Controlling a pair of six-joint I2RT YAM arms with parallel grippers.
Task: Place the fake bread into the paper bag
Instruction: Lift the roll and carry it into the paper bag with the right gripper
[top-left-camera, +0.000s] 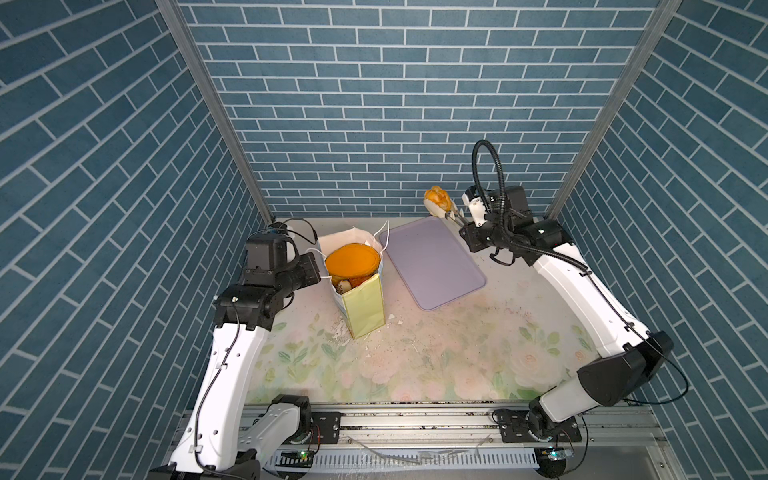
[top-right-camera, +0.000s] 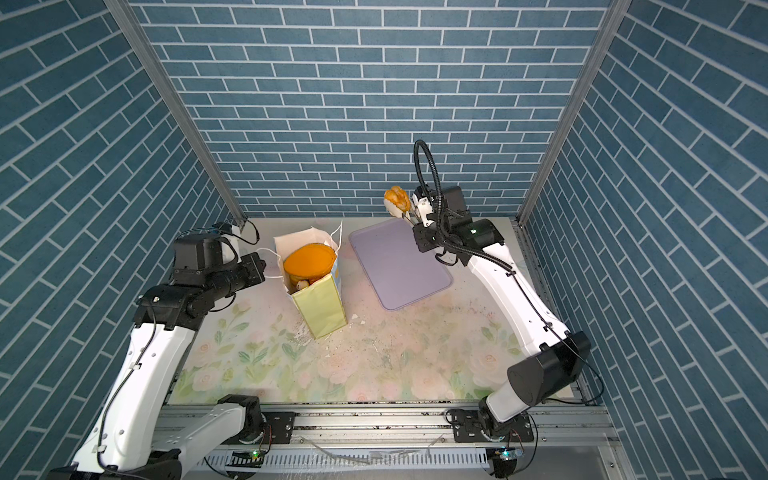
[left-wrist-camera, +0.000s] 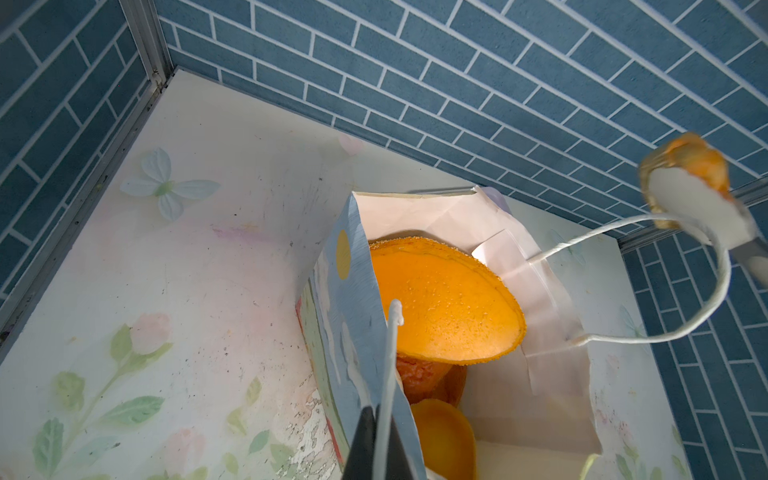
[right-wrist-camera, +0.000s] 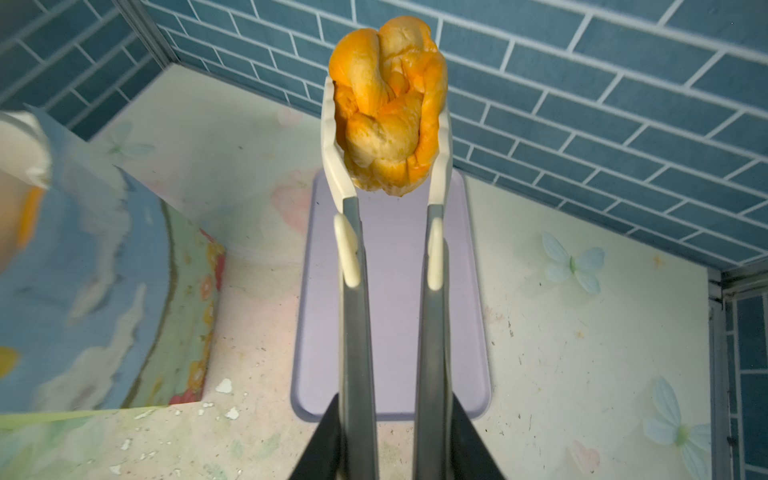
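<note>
Right gripper clamped on the tongs. The tongs pinch a twisted pastry, held in the air by the far edge of the lavender tray. Left gripper closed on a cord handle of the paper bag. Bag upright, just left of tray, big orange loaf plus smaller pieces inside.

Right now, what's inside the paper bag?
The paper bag holds a large orange loaf filling most of its mouth, with a smaller orange bun and a pale speckled piece beside it. Anything beneath them is covered.
</note>
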